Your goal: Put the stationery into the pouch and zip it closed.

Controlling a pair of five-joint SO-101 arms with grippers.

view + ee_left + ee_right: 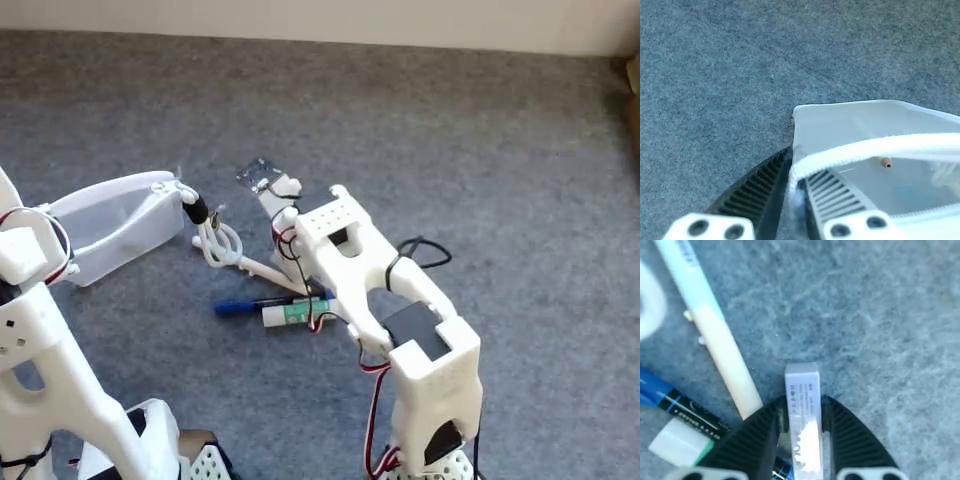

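Observation:
The translucent white pouch (110, 225) lies at the left with its mouth open, and my left gripper (52, 238) is shut on its zip edge (797, 185). The pouch wall (865, 130) stands up from the carpet. In the middle, my right gripper (312, 295) points down into the stationery pile and is shut on a small white eraser (802, 415). Beside it lie a white pen (715, 335), a blue pen (245, 306) and a white-and-green glue stick (290, 314). White-handled scissors (222, 245) lie just off the pouch mouth.
Grey carpet (480, 150) covers the whole surface, with open room at the right and back. The black zip pull (195, 208) hangs at the pouch's right end. A loop of black cable (425, 250) sticks out from the right arm.

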